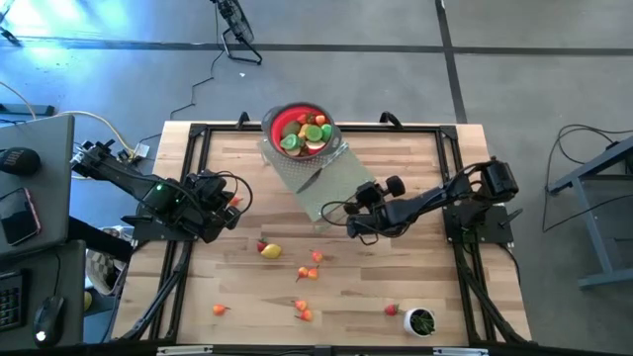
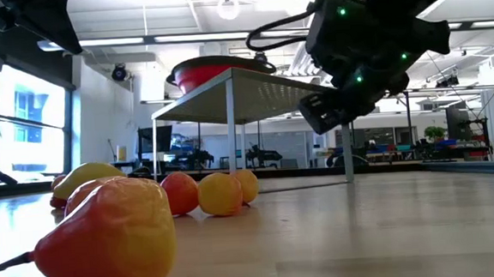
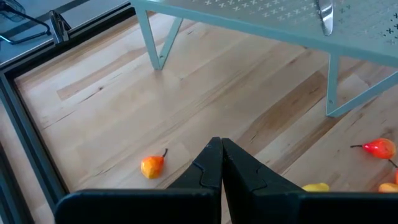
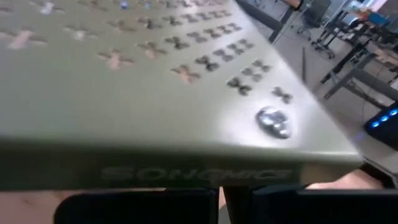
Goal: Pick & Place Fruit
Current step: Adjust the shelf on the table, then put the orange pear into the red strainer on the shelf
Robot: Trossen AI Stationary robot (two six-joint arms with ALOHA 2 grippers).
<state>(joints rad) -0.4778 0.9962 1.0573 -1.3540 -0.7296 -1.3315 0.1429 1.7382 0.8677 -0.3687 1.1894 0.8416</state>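
On the wooden table (image 1: pixel 415 287), fruit (image 1: pixel 271 250) found scattered across the near half: a yellow piece beside a red one toward the left arm, several orange pieces near centre and lower left, a red piece next to a small white cup (image 1: pixel 421 321) with green contents. More fruit noted already heaped in the red bowl (image 1: pixel 273 123), judged to be the deposit point. Bowl seated on the far end of a pale perforated metal stand (image 1: pixel 318 188), raised on legs, probably to keep the receptacle clear of the loose pieces. Silver knife (image 1: pixel 319 174) observed lying on the stand's top, apart from the bowl.

Left gripper (image 1: pixel 231 210) positioned beside the stand's near-left edge, jaws fully closed and holding nothing; from its wrist camera, an orange pear-shaped piece (image 3: pixel 152 166) seen on the boards just ahead of the closed fingertips. Judged poised before a first approach, no piece yet grasped.

Right gripper (image 1: pixel 354 223) held at the stand's near corner, jaws likewise closed and empty, tip close to the stand's edge. Proximity flagged as a possible contact risk.

Embossed lettering recorded on the stand's front lip, faint and blurred, apparently reading "SONGMICS" (image 4: pixel 196 174); reading not certain. No other legible markings found.
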